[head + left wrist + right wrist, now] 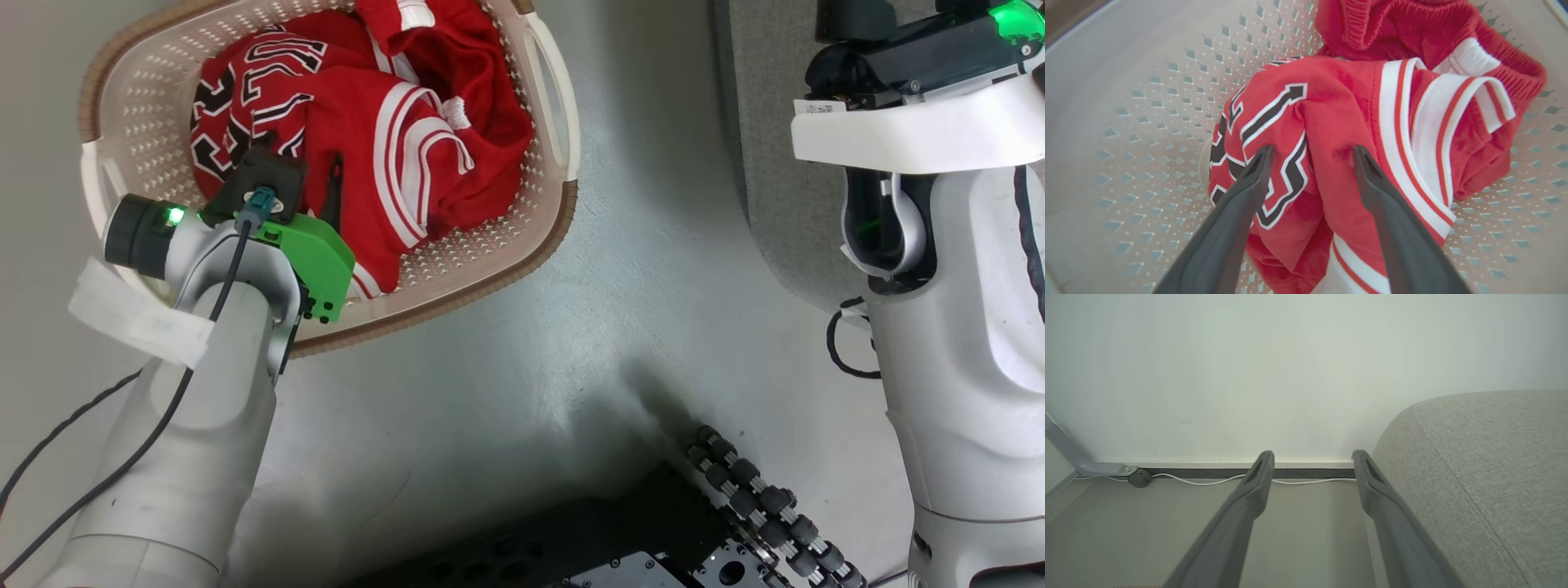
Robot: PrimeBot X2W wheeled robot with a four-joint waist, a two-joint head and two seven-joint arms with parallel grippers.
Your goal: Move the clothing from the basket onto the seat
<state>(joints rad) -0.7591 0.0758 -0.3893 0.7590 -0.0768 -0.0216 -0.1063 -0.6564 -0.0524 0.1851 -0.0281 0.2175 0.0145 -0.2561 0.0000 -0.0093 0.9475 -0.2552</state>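
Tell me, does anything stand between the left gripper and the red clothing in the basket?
Nothing visible does. The open left gripper points straight at the red soft-fabric jersey with white stripes, lying in the cream perforated plastic basket.

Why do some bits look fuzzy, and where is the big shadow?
Head view: a soft dark shadow lies on the floor near the bottom middle. Left wrist view: the clothing is sharp, but the basket wall at the left looks soft, and the left pincer blurs lower down. Right wrist view: even light, no glare; the seat weave is crisp.
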